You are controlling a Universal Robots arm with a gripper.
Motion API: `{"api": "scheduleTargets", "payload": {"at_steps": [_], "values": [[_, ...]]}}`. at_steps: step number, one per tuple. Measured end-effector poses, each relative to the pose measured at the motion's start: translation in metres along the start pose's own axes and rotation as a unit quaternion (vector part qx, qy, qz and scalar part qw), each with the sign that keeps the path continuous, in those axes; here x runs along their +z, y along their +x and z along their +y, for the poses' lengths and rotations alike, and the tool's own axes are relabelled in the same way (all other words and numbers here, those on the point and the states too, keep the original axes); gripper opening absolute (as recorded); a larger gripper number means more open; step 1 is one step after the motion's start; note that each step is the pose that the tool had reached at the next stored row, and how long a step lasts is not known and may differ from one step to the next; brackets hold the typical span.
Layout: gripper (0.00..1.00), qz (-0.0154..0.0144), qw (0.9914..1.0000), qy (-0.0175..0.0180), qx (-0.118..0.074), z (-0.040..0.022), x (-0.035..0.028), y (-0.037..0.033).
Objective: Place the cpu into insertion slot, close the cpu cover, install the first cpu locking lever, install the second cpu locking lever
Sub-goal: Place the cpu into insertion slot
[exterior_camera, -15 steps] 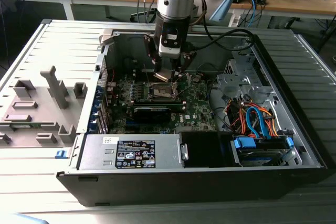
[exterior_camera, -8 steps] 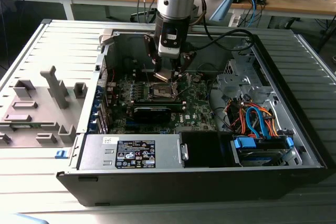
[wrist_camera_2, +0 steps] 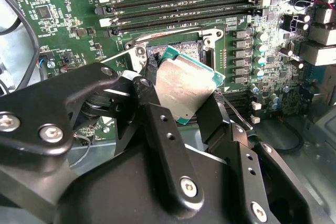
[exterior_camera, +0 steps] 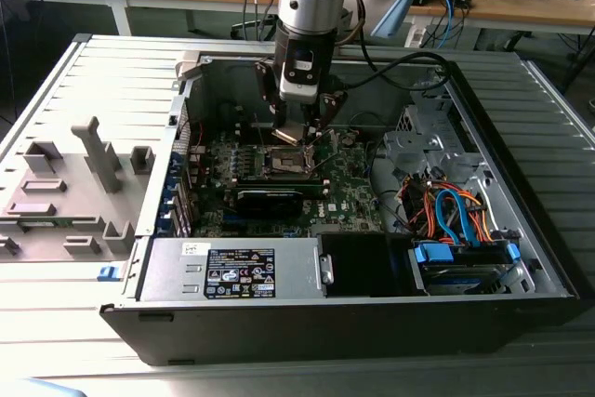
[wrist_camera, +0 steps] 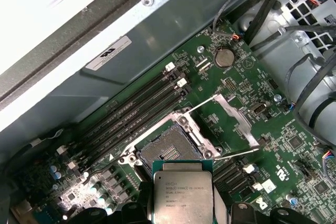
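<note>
My gripper (wrist_camera_2: 181, 97) is shut on the cpu (wrist_camera_2: 185, 88), a flat square chip with a silvery top and green edge, gripped at two opposite sides by the black fingers (wrist_camera_2: 157, 124). In the first wrist view the cpu (wrist_camera: 182, 195) hangs tilted just above and beside the insertion slot (wrist_camera: 165, 149), a dark square socket with a silver rim. The cpu cover (wrist_camera: 234, 117) stands swung open beside the slot, and a thin lever rod (wrist_camera: 237, 153) sticks out near it. In the exterior view the gripper (exterior_camera: 296, 133) hovers over the slot (exterior_camera: 284, 166) inside the open computer case.
Long memory slots (wrist_camera: 134, 106) run beside the socket. A black memory module (exterior_camera: 270, 198) sits just in front of it. The power supply (exterior_camera: 237, 271) and a drive bay with blue and orange cables (exterior_camera: 456, 216) line the case front. A grey fixture (exterior_camera: 88, 169) lies at the exterior view's left.
</note>
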State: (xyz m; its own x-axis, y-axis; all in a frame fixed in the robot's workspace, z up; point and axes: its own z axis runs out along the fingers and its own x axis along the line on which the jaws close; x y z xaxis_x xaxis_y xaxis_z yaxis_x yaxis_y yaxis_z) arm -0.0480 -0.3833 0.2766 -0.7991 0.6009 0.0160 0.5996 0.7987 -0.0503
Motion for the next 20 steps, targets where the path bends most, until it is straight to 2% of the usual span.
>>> {"api": "scheduleTargets", "payload": {"at_steps": [20], "values": [[0.55,0.0006,0.99992,-0.0002,0.013,0.0,0.0001,0.0]]}}
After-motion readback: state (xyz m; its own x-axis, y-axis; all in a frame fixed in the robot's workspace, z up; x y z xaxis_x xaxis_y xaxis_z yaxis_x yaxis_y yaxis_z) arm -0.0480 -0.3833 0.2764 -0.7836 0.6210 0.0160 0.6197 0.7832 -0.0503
